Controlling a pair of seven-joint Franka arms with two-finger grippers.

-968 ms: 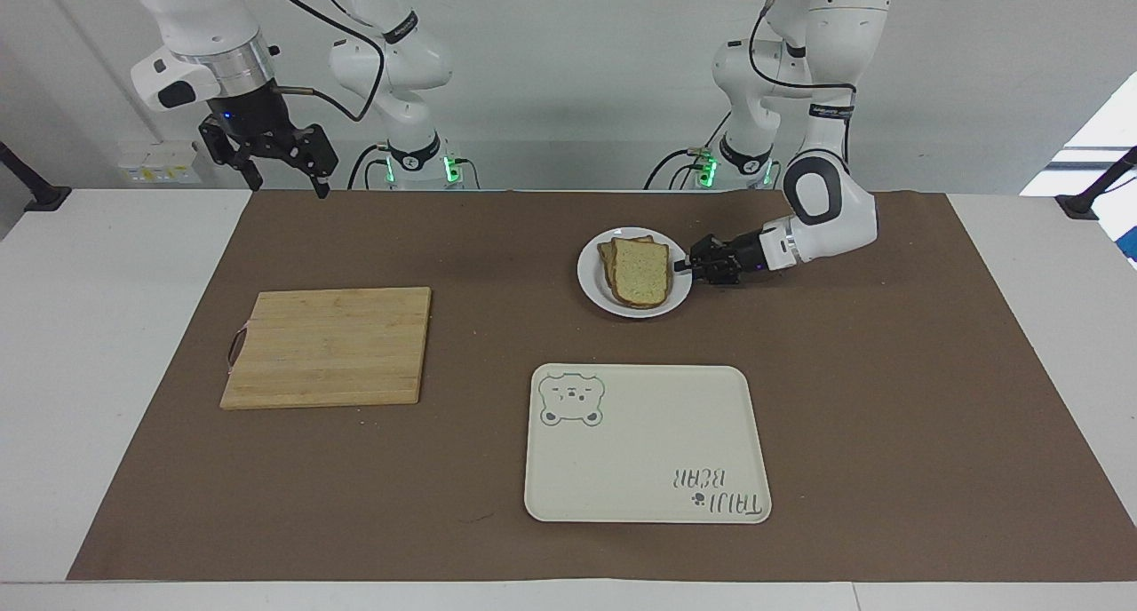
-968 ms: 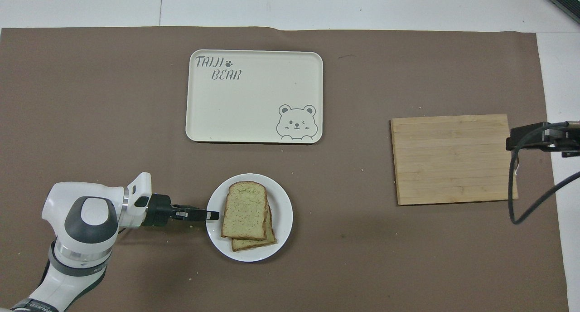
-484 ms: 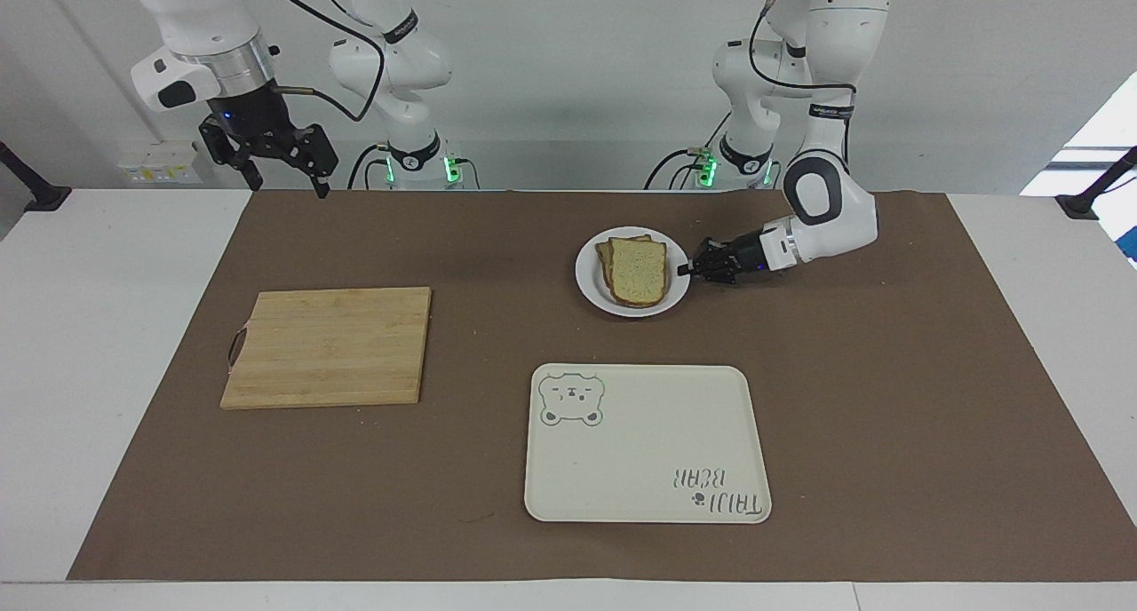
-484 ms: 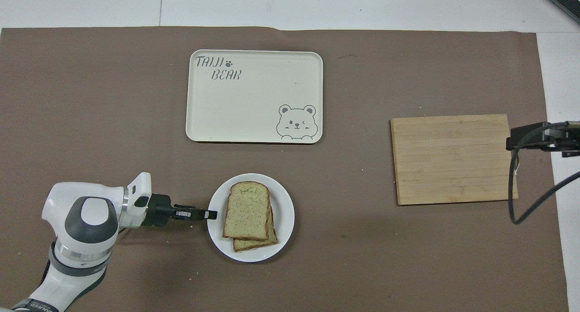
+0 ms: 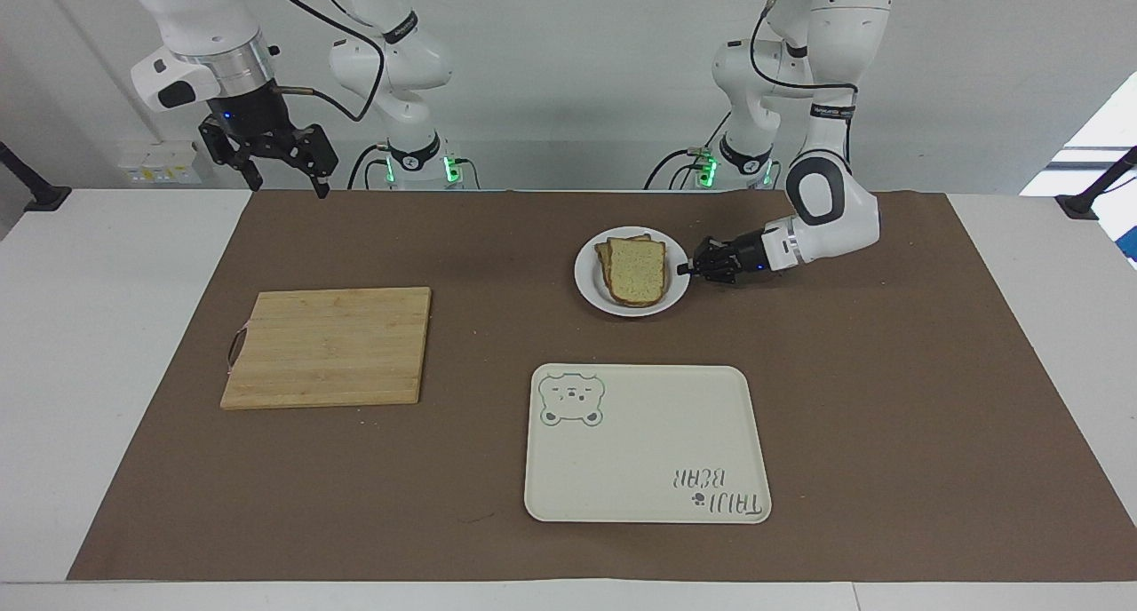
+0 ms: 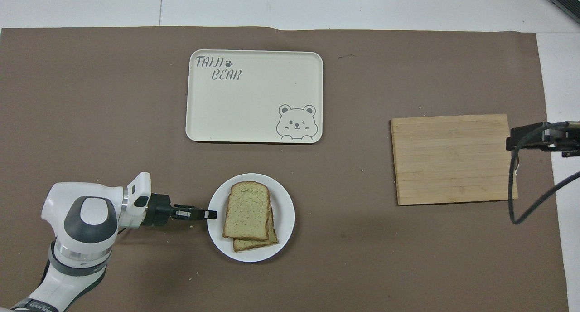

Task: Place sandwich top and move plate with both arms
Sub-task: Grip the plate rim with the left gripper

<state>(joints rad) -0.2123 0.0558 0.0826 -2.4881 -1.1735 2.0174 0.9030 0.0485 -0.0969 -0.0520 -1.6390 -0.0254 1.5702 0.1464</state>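
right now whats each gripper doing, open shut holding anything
Left gripper: shut on the rim of the plate.
Right gripper: open, holding nothing, up over the table's edge at the right arm's end.

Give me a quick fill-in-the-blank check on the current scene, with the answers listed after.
1. The sandwich top lies on another slice, on the round white ____.
2. The left end effector is shut on the plate's ____.
3. The right end effector waits, open, raised over the table's end nearest the wooden ____.
4. The cream tray carries a drawing of a ____.

Missing words: plate; rim; cutting board; bear
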